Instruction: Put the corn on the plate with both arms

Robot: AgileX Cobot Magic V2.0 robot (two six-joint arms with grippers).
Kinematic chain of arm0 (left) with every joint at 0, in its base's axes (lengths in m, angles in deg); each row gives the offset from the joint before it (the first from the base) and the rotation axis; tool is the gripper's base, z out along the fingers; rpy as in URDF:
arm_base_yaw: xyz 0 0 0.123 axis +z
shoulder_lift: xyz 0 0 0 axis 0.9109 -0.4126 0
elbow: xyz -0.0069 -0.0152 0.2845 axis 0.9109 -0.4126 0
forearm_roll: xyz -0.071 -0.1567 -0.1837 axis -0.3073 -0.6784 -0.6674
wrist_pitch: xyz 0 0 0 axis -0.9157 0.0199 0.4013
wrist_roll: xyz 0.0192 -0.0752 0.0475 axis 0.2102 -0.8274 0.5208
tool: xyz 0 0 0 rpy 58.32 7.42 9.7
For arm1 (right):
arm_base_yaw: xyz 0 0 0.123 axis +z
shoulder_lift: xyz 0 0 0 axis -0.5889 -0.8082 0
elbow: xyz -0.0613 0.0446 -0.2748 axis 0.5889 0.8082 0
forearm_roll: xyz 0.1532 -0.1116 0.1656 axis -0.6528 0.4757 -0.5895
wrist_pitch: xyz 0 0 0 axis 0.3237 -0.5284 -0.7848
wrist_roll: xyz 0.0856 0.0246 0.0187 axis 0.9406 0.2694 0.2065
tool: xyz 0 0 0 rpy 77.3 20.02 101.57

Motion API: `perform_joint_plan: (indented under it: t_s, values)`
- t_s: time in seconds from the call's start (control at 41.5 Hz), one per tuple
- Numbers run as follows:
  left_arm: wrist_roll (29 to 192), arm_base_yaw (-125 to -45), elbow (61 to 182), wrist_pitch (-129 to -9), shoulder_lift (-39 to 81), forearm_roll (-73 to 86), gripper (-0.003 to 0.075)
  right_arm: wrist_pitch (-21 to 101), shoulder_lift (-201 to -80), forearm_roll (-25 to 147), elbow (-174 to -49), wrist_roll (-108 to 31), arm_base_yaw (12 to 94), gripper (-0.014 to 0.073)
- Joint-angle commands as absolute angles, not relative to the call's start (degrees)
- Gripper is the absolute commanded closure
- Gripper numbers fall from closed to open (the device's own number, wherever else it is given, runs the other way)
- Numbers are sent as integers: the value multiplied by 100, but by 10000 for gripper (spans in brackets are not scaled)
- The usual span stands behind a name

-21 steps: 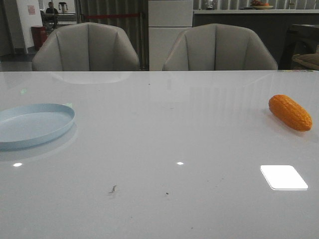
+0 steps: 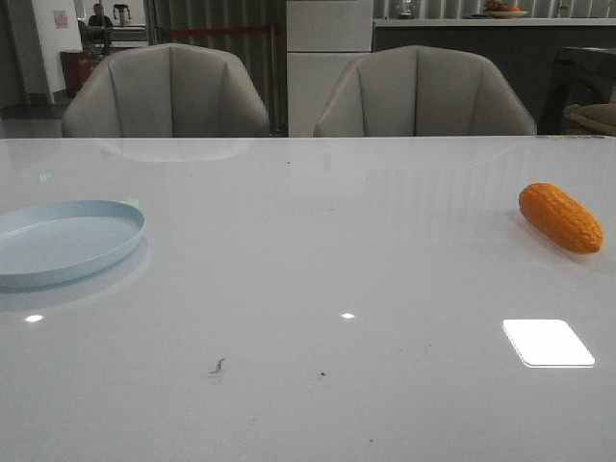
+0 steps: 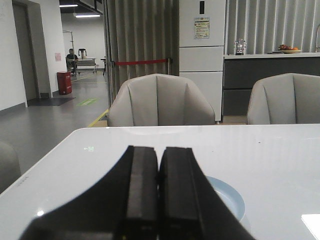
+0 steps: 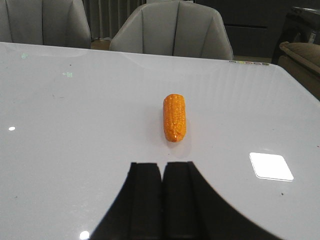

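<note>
The orange corn point(image 2: 560, 218) lies on the white table at the far right; it shows again as the corn point(image 4: 174, 117) ahead of my right gripper point(image 4: 162, 165), which is shut with nothing in it and apart from the cob. The pale blue plate point(image 2: 67, 239) rests at the table's left edge, holding nothing. In the left wrist view part of the plate point(image 3: 231, 196) peeks out beside my left gripper point(image 3: 158, 149), whose jaws are pressed together and hold nothing. Neither gripper appears in the front view.
Two grey chairs point(image 2: 166, 91) point(image 2: 423, 93) stand behind the table's far edge. A bright light patch point(image 2: 547, 343) reflects on the glossy table top point(image 2: 318, 260) near the corn. A counter and cabinets lie beyond the chairs.
</note>
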State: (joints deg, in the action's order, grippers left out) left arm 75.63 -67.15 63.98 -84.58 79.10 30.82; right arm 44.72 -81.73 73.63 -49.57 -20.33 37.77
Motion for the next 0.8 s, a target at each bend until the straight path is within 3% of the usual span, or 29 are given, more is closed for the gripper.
perform_joint_plan:
  t_s: [0.0,0.41,0.771]
  values:
    - [7547,-6719,6179,-8991,7994,3033,624,4933,-8047,7341,-5078,-2061,3779,536]
    - [7547,-6719,6179,-9158,7994,3033,624,5492,-8047,7341,-5084,-2061,3773,536]
    - [7547,-6719,6445,-9911,7994,3043,624,7172,-8047,7341,-5089,-2061,3773,536]
